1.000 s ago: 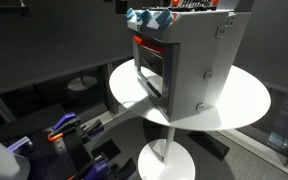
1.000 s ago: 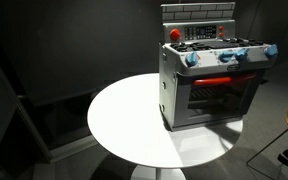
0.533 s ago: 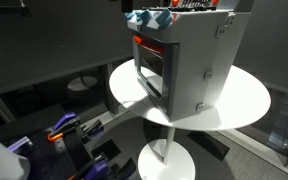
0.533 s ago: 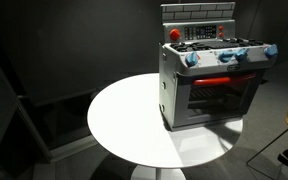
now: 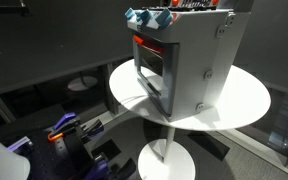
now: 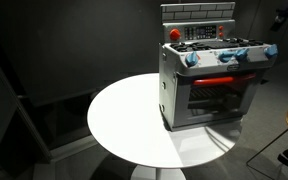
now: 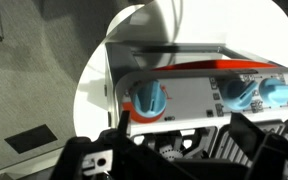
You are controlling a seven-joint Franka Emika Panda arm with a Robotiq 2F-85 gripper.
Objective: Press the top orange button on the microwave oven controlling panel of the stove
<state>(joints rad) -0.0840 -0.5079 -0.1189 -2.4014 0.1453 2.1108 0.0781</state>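
Note:
The grey toy stove (image 5: 199,60) stands on a round white table (image 5: 249,100), and it shows in both exterior views (image 6: 174,95). Its dark window door (image 6: 219,100) faces outward. The narrow panel strip with red-orange marks (image 6: 222,80) runs just above the window, and also shows in an exterior view (image 5: 149,45) and in the wrist view (image 7: 246,66). Blue-white knobs (image 7: 149,97) sit along the top edge. My gripper (image 7: 174,152) hovers above the stove with its dark fingers spread apart and empty, touching nothing.
The white table (image 6: 124,120) stands on a pedestal with a round base (image 5: 164,160). Dark floor surrounds it. Purple-blue clamps sit on my dark base mount near the table. A red knob (image 6: 175,34) sits on the stove's top.
A dark shape has come into the top right corner of one exterior view. The stove and table have not moved.

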